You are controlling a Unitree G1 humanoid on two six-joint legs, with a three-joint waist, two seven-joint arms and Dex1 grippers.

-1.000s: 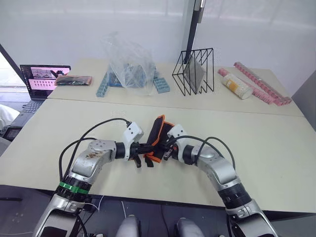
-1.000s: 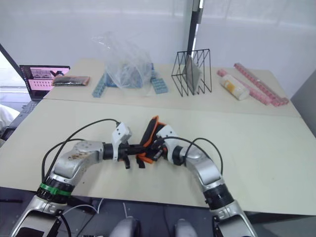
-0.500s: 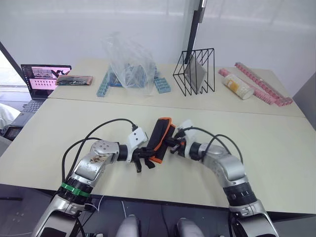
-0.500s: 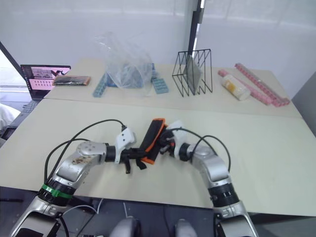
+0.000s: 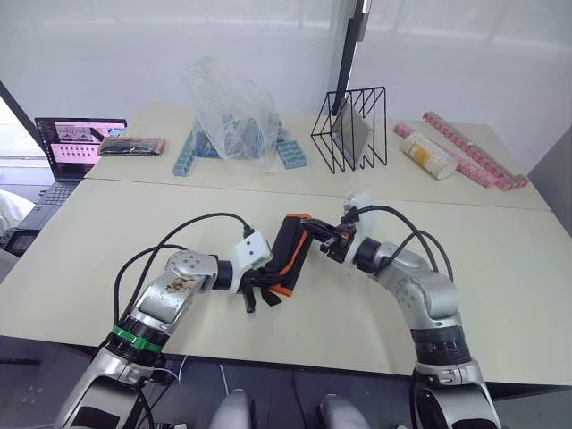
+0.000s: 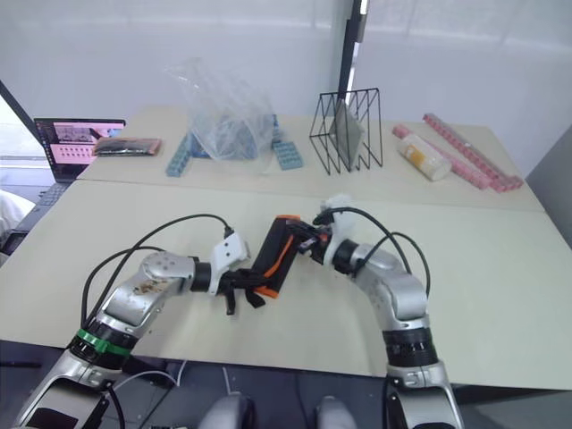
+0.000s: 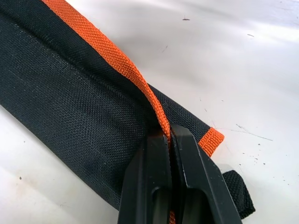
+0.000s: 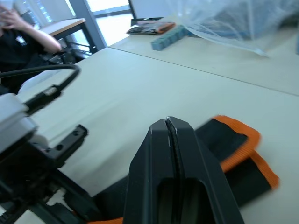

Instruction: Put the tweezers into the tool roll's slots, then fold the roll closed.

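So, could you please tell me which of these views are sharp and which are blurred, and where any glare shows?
Left wrist view: crisp weave on the black fabric tool roll with orange trim, bright glare on the pale table. Right wrist view: soft all over, the roll's orange-edged end and the clear plastic bag smeared. Eye views: evenly lit, the white back wall washed out.

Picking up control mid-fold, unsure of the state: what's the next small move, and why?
Probably press the right pincer down on the roll's far end while the left pincer holds. The roll lies folded on the table, the left pincer is shut on its orange edge, and the right pincer is shut on nothing, beside that end.
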